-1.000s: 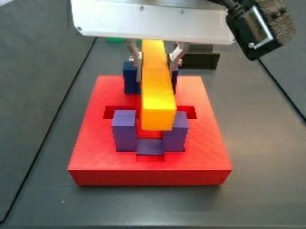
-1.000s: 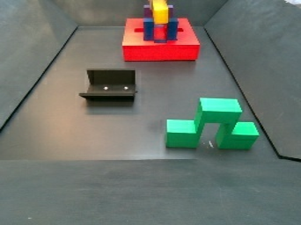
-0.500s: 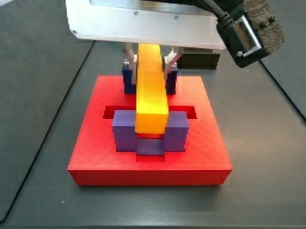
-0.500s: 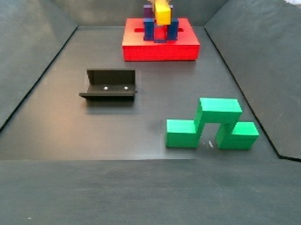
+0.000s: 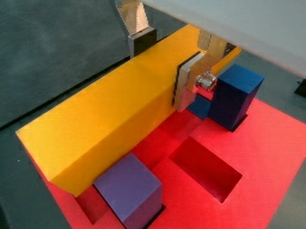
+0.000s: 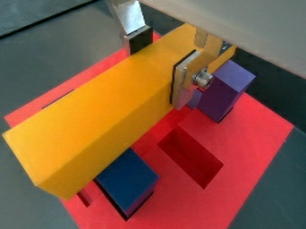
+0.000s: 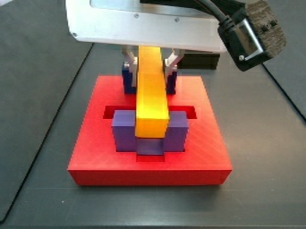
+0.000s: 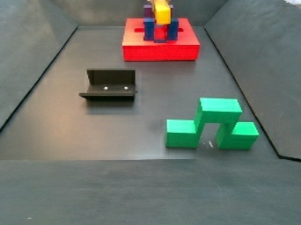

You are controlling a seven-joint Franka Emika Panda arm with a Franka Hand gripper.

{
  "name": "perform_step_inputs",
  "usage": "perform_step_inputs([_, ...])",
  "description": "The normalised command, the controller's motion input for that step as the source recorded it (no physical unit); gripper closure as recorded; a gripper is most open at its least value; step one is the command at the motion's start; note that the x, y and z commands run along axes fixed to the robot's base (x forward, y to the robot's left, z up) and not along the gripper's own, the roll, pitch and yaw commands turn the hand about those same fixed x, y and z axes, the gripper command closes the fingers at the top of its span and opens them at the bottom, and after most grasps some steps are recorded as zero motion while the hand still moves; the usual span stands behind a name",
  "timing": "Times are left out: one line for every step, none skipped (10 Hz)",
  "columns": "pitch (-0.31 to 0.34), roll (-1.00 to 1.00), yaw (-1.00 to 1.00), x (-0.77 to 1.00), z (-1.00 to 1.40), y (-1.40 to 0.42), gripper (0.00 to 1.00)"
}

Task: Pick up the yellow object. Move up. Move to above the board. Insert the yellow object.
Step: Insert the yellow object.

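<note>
gripper [image 5: 166, 61] clamps yellow object [image 5: 114, 121], over board [image 5: 257, 148]

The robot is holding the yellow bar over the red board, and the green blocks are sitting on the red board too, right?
Not quite. The gripper does hold the yellow bar over the red board, but the green blocks are not on it. A side view shows them on the dark floor, far from the board, past the fixture.
</note>
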Motion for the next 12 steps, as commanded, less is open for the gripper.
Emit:
perform_step_inputs([0.0,0.06,0.03,0.0,-0.13,-0.02,1.0])
perform_step_inputs([0.0,0.03,0.0,0.0,-0.06,0.0,1.0])
perform_step_inputs([0.0,0.0,0.0,-0.03,-0.03,0.0,1.0])
perform_step_inputs([0.0,0.0,0.0,-0.02,-0.03,0.0,1.0])
perform_step_inputs([0.0,0.0,0.01,0.0,0.0,0.0,1.0])
perform_step_inputs([0.0,-0.04,0.0,0.0,0.0,0.0,1.0])
perform_step_inputs([0.0,-0.07,0.0,0.07,0.0,-0.01,1.0])
perform_step_inputs([0.0,-0.03,0.0,0.14,0.0,-0.06,1.0])
perform_step_inputs([0.003,-0.01,0.0,0.16,-0.01,-0.07,1.0])
perform_step_inputs([0.0,-0.07,0.0,0.12,-0.04,-0.07,1.0])
perform_step_inputs([0.0,-0.08,0.0,0.04,-0.08,-0.02,1.0])
perform_step_inputs([0.0,-0.05,0.0,0.0,-0.09,0.0,1.0])
